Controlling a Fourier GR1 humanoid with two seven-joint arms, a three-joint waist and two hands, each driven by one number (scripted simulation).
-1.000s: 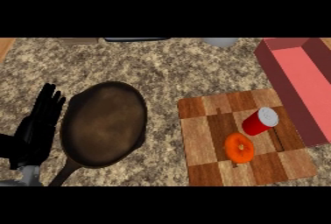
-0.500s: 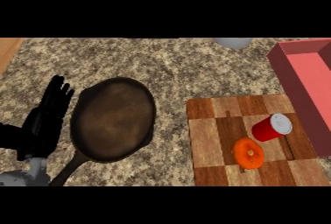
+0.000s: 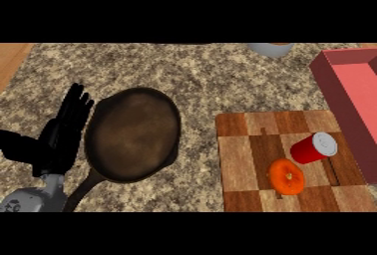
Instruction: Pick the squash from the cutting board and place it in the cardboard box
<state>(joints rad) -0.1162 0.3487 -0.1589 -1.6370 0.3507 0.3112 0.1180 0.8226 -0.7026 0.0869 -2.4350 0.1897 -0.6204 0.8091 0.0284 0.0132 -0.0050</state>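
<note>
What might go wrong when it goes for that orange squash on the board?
The red can sits close beside the squash on the cutting board, so a hand closing on the squash might knock it. Only the left hand shows, open, with the pan between it and the board; reaching across could bump the pan.

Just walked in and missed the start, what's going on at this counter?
Nothing is being handled yet. The robot's left hand rests open beside a frying pan. The orange squash lies untouched on the cutting board, next to a red can. The box stands at the right edge. The right hand is out of view.
</note>
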